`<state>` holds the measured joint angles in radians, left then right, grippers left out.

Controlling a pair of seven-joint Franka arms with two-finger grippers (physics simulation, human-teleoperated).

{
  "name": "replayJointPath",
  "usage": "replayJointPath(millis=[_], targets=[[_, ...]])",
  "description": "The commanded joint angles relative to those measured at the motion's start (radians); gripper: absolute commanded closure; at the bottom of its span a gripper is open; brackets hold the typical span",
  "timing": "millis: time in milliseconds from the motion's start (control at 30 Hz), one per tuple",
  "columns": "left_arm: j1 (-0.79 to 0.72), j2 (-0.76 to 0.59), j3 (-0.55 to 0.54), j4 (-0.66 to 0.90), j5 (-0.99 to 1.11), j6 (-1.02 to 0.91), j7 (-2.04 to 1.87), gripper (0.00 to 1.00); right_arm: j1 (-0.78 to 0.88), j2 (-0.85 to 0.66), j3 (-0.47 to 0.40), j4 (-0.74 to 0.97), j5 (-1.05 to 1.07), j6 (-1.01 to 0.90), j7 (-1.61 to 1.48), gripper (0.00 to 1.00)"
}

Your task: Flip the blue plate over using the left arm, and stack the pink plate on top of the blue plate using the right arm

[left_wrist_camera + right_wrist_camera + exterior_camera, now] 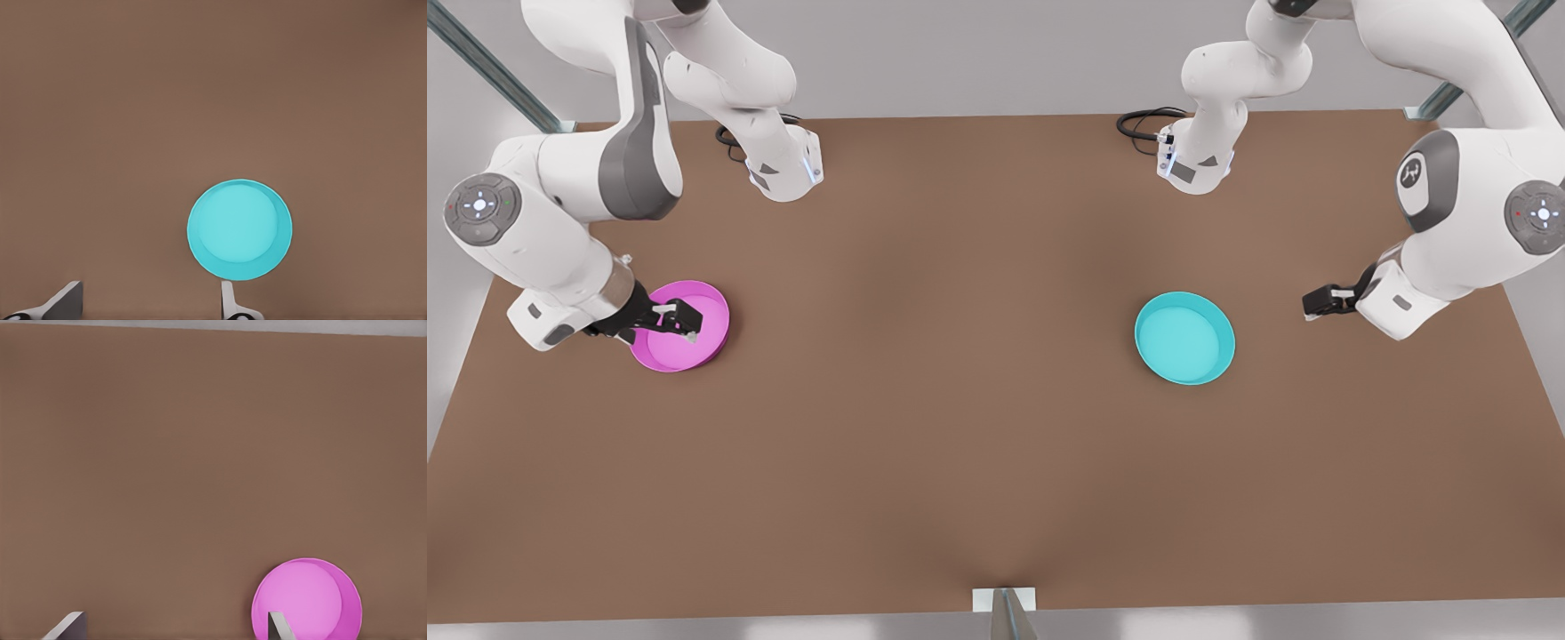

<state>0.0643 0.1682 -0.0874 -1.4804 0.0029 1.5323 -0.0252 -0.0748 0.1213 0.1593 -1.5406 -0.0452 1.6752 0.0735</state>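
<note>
The open, empty left gripper [1307,305] hangs just right of the blue plate [1184,338], the right gripper [680,322], also open, above the pink plate [694,342].

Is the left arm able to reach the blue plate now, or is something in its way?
Probably yes. The left tool hangs open beside the blue plate, and only bare table lies between them. The pink plate sits far across under the right tool.

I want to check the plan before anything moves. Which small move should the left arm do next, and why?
Probably the left gripper should ease toward the blue plate: it hangs open beside it, apart from the near rim, and the plate lies rim up, not yet flipped. The right gripper is open over the pink plate.
</note>
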Motion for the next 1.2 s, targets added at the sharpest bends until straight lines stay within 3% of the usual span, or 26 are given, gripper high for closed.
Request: replayJointPath(millis=[0, 100, 200, 367, 533, 767, 900, 933, 967, 1033, 1167], targets=[[0.0, 0.001, 0.0, 0.0, -0.001, 0.0, -0.001, 0.0, 0.0, 0.0, 0.0, 0.0, 0.001, 0.0, 0.0, 0.0], [0.049, 0.163, 0.005, -0.02, -0.058, 0.072, 0.195, 0.0, 0.016, 0.005, 0.002, 0.005, 0.001, 0.006, 0.006, 0.0], [0.077, 0.128, 0.012, -0.372, -0.164, 0.459, 0.341, 0.0, 0.049, 0.044, 0.003, 0.031, 0.004, 0.012, 0.003, 0.0], [0.123, 0.132, 0.037, -0.678, -0.458, 0.813, 0.631, 0.0, 0.084, 0.086, 0.003, 0.04, -0.001, 0.012, 0.008, 0.0], [0.123, 0.175, 0.035, -0.707, -0.667, 0.789, 0.706, 0.0, 0.095, 0.239, 0.002, 0.105, 0.008, 0.098, 0.008, 0.0], [0.124, 0.267, 0.035, -0.705, -0.681, 0.755, 0.694, 0.0, 0.069, 0.281, 0.0, 0.099, 0.051, 0.118, 0.014, 0.0], [0.124, 0.277, 0.037, -0.705, -0.681, 0.755, 0.693, 0.0, 0.069, 0.284, 0.0, 0.089, 0.077, 0.107, 0.232, 0.0], [0.124, 0.277, 0.037, -0.705, -0.679, 0.755, 0.693, 0.09, 0.064, 0.287, 0.002, 0.082, 0.097, 0.106, 0.247, 0.0], [0.126, 0.277, 0.037, -0.704, -0.679, 0.755, 0.691, 0.27, 0.066, 0.285, 0.0, 0.082, 0.097, 0.103, 0.249, 0.0], [0.131, 0.277, 0.037, -0.704, -0.679, 0.755, 0.691, 0.38, 0.064, 0.285, 0.0, 0.08, 0.103, 0.098, 0.244, 0.0], [0.131, 0.277, 0.037, -0.704, -0.679, 0.755, 0.691, 0.46, 0.064, 0.287, 0.0, 0.082, 0.105, 0.098, 0.241, 0.0]])
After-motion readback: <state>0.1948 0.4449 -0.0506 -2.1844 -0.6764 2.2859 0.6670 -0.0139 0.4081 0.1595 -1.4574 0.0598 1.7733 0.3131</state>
